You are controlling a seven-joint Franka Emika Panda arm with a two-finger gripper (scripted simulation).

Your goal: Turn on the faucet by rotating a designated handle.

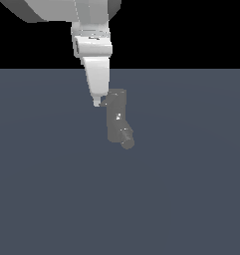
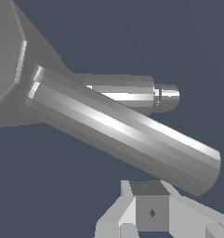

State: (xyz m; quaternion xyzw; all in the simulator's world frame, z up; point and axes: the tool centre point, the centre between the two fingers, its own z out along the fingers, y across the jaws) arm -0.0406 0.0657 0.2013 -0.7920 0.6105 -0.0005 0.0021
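Flat slate-blue floor, plain; black void bg above horizon.

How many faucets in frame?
1. The faucet stands mid-floor in the exterior view, beside the claw. The wrist view shows its handle close up. No others seen.
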